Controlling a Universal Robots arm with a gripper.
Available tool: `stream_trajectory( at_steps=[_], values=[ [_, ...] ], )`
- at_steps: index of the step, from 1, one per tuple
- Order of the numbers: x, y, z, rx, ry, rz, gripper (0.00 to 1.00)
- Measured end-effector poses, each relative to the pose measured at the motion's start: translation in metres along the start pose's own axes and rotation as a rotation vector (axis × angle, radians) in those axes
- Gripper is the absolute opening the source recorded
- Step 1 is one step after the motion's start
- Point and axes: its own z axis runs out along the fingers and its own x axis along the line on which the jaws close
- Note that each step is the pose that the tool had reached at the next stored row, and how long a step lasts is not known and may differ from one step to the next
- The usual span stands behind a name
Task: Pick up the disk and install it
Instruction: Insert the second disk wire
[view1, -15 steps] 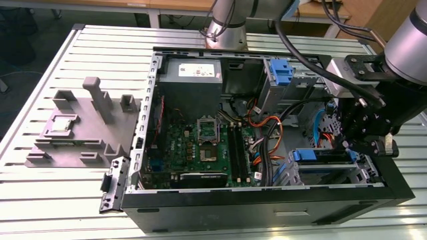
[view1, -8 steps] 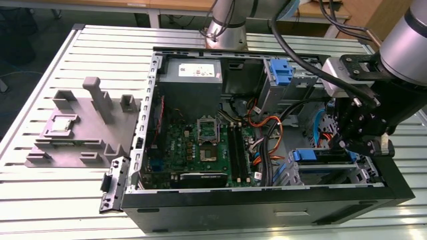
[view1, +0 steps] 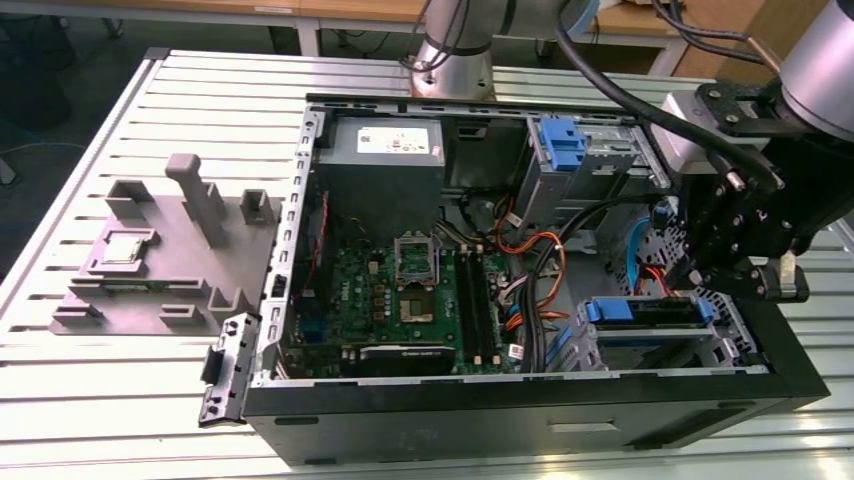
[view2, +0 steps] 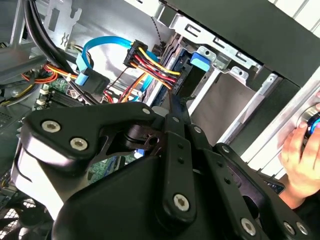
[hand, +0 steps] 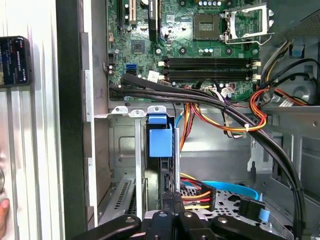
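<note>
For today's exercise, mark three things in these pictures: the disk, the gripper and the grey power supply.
disk (hand: 160, 142): first wrist view, on its blue carrier tab.
gripper (view1: 734, 275): exterior view, on its black body.
power supply (view1: 387, 165): exterior view, on its grey side.

PC case (view1: 534, 420) lies open on the counter (view1: 134, 400), w/ a fixture block (view1: 167, 260) beside it on the exterior view's left. Inside: motherboard (view1: 400, 300) mid-case, power supply (view1: 383, 150) behind it, drive cage (view1: 594, 150) at the far corner on that view's right. Gripper (view1: 747, 280) hangs over the near drive bay on that view's right, disk (view1: 647, 312) sitting in that bay
</note>
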Motion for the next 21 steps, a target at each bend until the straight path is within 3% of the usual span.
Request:
stream_trajectory(
  at_steps=[5,13,21],
  values=[
    [0.0,0.0009,0.0,0.0,-0.0003,0.0,0.1],
    [0.0003,0.0082,-0.0004,0.0,-0.0002,0.0,0.1],
    [0.0003,0.0086,-0.0005,0.0,-0.0002,0.0,0.1]
  ],
)
